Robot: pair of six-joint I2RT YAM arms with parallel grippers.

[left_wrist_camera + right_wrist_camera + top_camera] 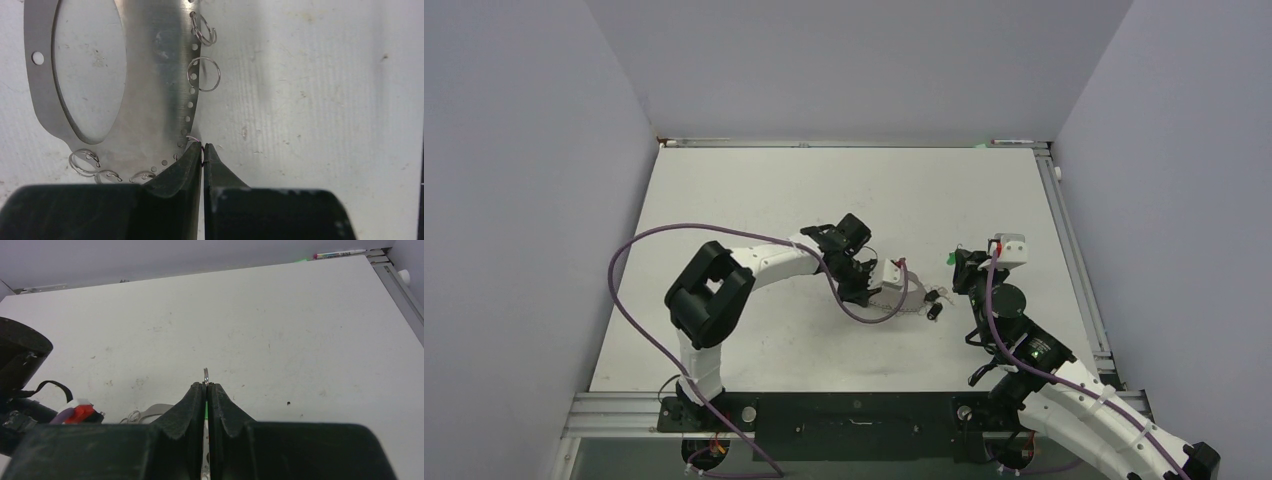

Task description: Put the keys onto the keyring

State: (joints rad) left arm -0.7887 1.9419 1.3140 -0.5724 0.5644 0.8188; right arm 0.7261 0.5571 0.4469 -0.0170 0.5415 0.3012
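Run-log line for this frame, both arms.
left gripper: shut on split ring at keyring rim | right gripper: shut on green key | dark keys: on table

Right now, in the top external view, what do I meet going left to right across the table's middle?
Left gripper, keyring, dark-headed key, then right gripper, jaws shut on the green-headed key.

Robot lab, grey enclosure walls (519, 200), white table (754, 190)

1 high view facing down, 2 close wrist views behind fingers (179, 174), sharing table (754, 200)
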